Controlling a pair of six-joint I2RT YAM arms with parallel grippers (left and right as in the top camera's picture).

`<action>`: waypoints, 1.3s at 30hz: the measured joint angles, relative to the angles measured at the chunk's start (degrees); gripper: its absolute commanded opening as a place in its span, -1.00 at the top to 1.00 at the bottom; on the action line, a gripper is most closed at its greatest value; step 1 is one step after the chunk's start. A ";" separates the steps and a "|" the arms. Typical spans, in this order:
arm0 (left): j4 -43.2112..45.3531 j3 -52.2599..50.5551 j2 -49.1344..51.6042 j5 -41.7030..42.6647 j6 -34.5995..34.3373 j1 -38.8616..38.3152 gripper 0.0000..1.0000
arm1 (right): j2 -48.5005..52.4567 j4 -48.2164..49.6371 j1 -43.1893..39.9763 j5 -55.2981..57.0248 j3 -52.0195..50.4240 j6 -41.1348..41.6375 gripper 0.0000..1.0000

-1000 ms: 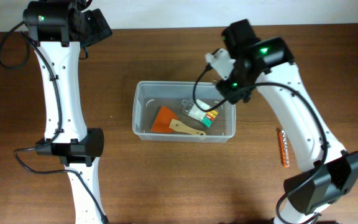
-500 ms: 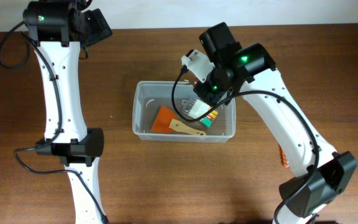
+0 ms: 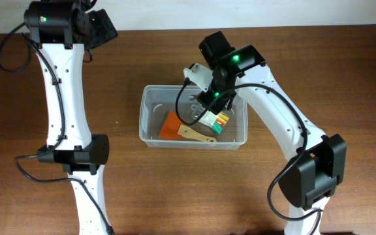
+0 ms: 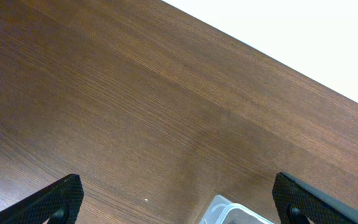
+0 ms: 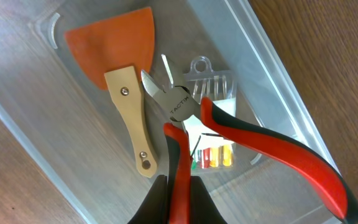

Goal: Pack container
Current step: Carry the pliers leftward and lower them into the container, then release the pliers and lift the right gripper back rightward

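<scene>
**Now: pliers over the tub, right arm to place them**

Your right gripper is pressed together on one handle of the red-and-black pliers. The other handle splays free to the side. The container sits mid-table, its long axis running left to right in the overhead view, and it lies directly under that gripper. So the drop is straight down, not a reach.

The pliers lie on a diagonal across the tub. Their nose points at the scraper, and their handles trail back over the clear packet toward one long wall. Both items already rest on the tub floor, the scraper handle just beside the packet.

Mind the free handle. In the wrist view its tip reads at or past that wall, and you cannot tell from here whether it would clear the rim on the way down. Judged from both views, the open floor is on the scraper's side, so a small shift that way before letting go would likely give the handle room.

Your left gripper is spread wide and holds nothing. It hangs over bare table at the far left, well apart from the tub, with only a tub corner in its view. It is the farther arm and need not join in.
</scene>
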 measured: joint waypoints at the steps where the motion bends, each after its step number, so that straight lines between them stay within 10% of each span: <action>1: 0.00 0.00 0.00 0.02 0.00 0.00 -0.98 | 0.00 0.00 0.00 -0.28 0.00 -0.04 0.86; 39: 0.00 0.00 0.00 0.00 0.00 0.00 -0.98 | 4.13 6.86 0.04 -5.16 -12.24 -0.11 0.65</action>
